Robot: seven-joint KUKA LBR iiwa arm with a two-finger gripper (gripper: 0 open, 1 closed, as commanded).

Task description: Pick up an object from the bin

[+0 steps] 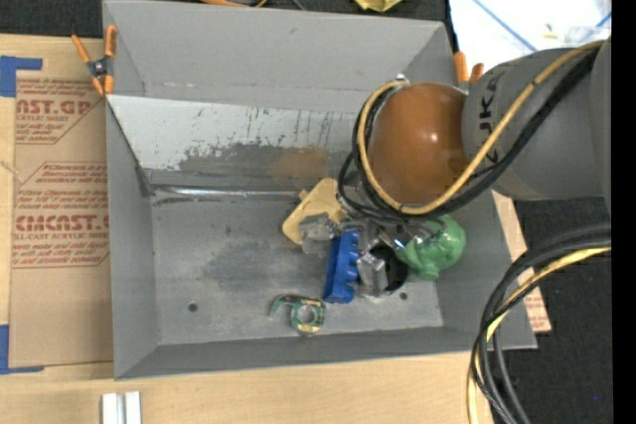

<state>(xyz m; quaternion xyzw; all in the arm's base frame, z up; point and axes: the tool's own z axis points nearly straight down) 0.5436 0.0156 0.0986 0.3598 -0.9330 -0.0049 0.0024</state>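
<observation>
My gripper [376, 269] is low in the right part of the bin, under the arm's brown dome. A blue plastic piece [341, 265] stands right against its left side; whether it is gripped I cannot tell. A green lumpy toy [437, 249] lies just to the right of the gripper. A pale yellow, soft-looking thing [312, 208] lies up and to the left, partly under the arm's cables.
A small greenish ring-like thing [303, 312] lies near the bin's front wall, left of the gripper. The arm and its cables cover the bin's right side.
</observation>
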